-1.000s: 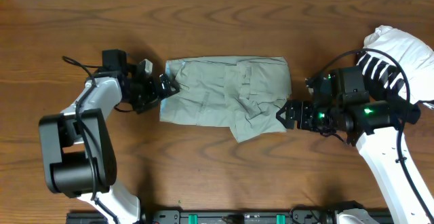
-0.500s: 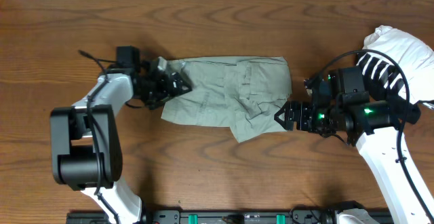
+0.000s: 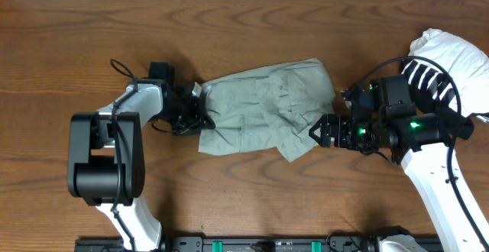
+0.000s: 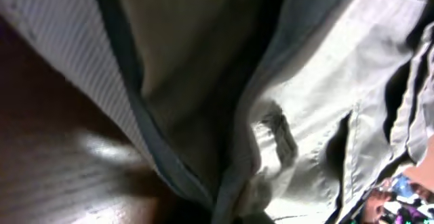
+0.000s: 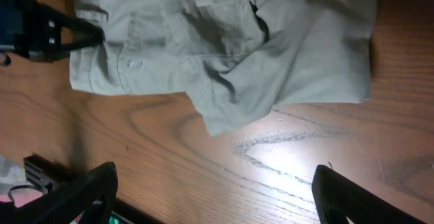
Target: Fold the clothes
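Observation:
The clothes (image 3: 263,107), light khaki trousers folded into a crumpled bundle, lie mid-table, slightly skewed. My left gripper (image 3: 200,113) is shut on their left edge, which is bunched. In the left wrist view the pinched cloth (image 4: 319,81) fills the frame and hides the fingers. My right gripper (image 3: 315,130) stands open just off the bundle's lower right corner. In the right wrist view the clothes (image 5: 224,34) lie beyond the wide-apart fingertips (image 5: 88,190), with bare wood between them. The left gripper (image 5: 47,34) shows at the cloth's far end.
A white bundle of cloth (image 3: 447,53) lies at the right edge behind the right arm. The brown wooden table (image 3: 229,15) reaches to a pale wall at the back. A black rail (image 3: 267,244) runs along the front edge.
My left gripper moved right, pushed the trousers' left edge rightward and closed on it; the bundle shifted right and tilted. The right arm stayed put.

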{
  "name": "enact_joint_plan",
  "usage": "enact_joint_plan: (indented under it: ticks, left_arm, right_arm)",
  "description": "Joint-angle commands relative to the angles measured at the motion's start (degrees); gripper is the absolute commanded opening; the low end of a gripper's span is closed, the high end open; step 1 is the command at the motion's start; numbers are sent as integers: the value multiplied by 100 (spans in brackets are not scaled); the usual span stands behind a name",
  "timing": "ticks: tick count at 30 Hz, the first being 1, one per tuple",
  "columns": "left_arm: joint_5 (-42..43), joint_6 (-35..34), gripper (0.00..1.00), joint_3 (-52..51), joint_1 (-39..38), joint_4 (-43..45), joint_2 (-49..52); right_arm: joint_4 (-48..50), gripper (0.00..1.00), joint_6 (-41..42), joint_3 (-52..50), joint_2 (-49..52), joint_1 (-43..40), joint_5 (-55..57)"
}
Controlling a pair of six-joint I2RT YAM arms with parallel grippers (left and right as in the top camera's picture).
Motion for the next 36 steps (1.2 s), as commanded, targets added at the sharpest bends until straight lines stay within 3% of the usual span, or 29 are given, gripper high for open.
enact_joint_plan:
  ticks: [1, 13, 19, 28, 36]
  left_arm:
    - [-142, 61, 6, -76, 33, -162, 92]
    - [-188, 35, 6, -74, 857, -721, -750]
    - [-195, 33, 6, -74, 1073, -1185, -1613]
    - [-313, -820, 6, -74, 1064, -1462, -2673]
    - [-295, -1475, 6, -74, 857, -1445, -2820]
  right_arm:
    - [42, 90, -107, -20, -66, -15, -59]
    - [739, 89, -105, -31, 13, -13, 411]
    - [1696, 79, 181, -31, 509, 216, 409]
    - [3289, 68, 754, -31, 2000, 1287, 63]
    - [4999, 66, 1486, -28, 3040, 2179, 17]
